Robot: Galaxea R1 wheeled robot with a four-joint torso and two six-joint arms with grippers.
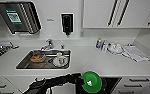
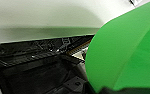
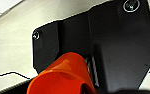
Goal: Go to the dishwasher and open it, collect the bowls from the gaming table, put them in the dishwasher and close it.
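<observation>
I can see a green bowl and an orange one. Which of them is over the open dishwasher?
The green bowl, carried by the left hand above the dishwasher's dark opening under the counter. The orange bowl shows at the right wrist, against pale floor.

Bowl (image 1: pixel 91 82) bright lime green, plain, w/ pale glare spot inside; black left arm (image 1: pixel 54 82) just beside it. Dishwasher (image 1: pixel 111 83) opening below the bowl: dark, nearly black inside. Worktop (image 1: pixel 96 61) above the bowl: white. Sink (image 1: pixel 44 59) steel grey, holding amber-brown dish (image 1: pixel 37 57) and white cup (image 1: pixel 59 58). Wall cupboards (image 1: pixel 101 12) white w/ black handles. Soap dispenser (image 1: pixel 67 23) black on white. In right wrist view, orange-red bowl (image 3: pixel 63 76), glossy, against robot's black plate.
</observation>
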